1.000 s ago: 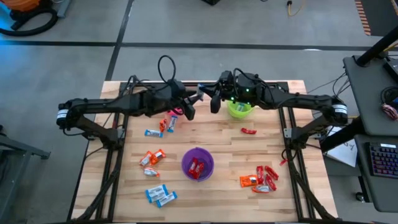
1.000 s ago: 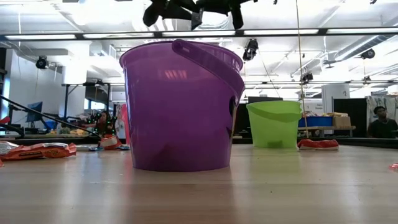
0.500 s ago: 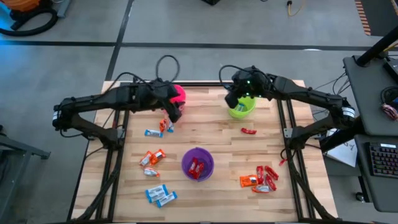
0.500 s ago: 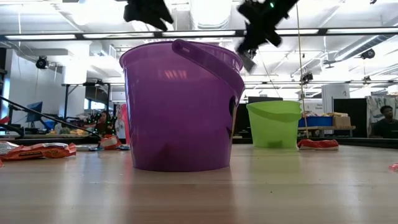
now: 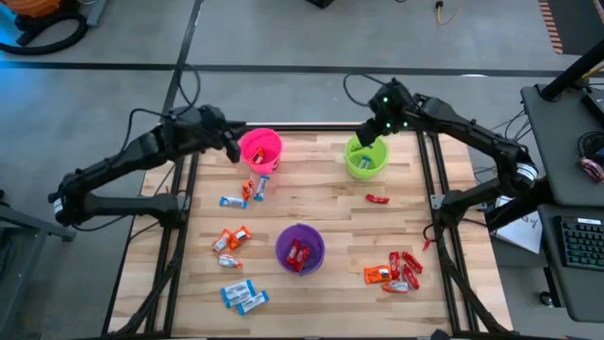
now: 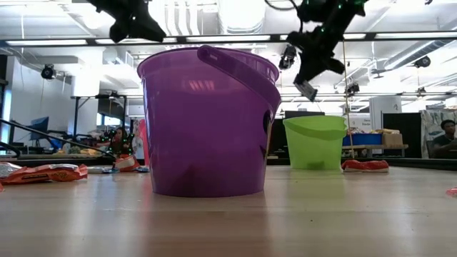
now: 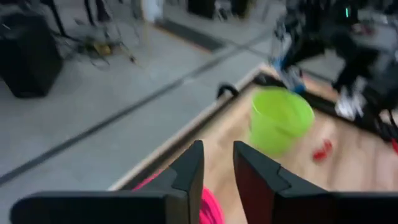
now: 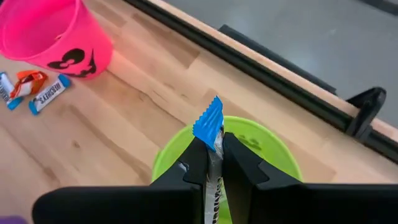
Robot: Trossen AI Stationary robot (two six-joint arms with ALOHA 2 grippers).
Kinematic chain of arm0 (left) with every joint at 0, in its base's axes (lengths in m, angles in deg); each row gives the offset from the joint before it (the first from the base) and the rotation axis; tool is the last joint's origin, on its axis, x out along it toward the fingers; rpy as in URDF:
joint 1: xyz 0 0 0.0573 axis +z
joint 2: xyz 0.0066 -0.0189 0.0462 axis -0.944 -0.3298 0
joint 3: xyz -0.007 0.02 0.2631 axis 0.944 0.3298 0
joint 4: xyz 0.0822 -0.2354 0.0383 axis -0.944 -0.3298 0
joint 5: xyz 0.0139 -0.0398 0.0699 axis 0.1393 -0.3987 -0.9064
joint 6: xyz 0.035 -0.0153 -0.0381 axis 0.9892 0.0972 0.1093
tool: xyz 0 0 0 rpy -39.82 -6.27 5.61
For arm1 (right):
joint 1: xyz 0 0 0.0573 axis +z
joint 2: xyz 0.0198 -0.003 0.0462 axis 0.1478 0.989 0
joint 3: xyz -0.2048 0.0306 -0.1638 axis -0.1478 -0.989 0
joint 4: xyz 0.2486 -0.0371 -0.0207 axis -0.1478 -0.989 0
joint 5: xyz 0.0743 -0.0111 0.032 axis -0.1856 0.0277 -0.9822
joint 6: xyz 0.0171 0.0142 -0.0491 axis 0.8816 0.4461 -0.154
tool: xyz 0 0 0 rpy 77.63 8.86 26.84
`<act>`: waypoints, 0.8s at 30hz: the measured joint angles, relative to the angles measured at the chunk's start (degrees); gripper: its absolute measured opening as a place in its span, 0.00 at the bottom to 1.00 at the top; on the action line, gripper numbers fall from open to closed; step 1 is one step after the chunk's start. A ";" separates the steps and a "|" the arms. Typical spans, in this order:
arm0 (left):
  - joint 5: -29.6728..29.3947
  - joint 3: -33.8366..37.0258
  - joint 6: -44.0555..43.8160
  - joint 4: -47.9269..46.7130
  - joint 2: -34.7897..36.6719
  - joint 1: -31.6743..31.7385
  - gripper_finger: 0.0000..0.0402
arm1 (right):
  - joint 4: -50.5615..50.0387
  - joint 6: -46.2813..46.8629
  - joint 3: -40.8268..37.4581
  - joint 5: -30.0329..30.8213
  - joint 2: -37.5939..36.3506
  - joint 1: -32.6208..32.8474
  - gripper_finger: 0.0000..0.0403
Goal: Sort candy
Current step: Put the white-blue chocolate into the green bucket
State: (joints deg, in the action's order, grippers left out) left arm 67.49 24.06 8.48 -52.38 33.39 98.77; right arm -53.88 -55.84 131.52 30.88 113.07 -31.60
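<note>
Where readable, wrapper (image 8: 47, 99) beside pink cup (image 8: 46, 31) says HERSHEY'S.

From my station, the only lettering I can make out is on a blue-and-white candy wrapper (image 8: 47, 96) lying on the table (image 8: 124, 137) just beside the pink cup (image 8: 53, 31): it appears to read "HERSHEY'S", though it is small. The candy (image 8: 211, 134) pinched in the right gripper (image 8: 214, 163) carries dark print along its wrapper that I cannot read. The black shape on the pink cup is a face figure, not text. Nothing else I see is legible.
</note>
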 joint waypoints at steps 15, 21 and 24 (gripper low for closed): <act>10.41 1.92 3.13 9.91 -3.37 12.07 0.09 | -1.92 -2.08 0.00 -2.57 1.44 -2.71 0.06; 30.05 1.92 2.08 6.14 -4.91 16.85 0.09 | -6.09 -5.28 0.00 -6.99 2.07 -2.69 0.06; 30.45 1.92 2.33 5.77 -4.87 17.20 0.09 | -7.37 -5.68 -0.02 -5.29 2.58 -2.69 0.06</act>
State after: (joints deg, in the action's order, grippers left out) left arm 97.94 25.98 10.81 -46.61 28.52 115.98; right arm -61.25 -61.52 131.50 25.59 115.65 -34.29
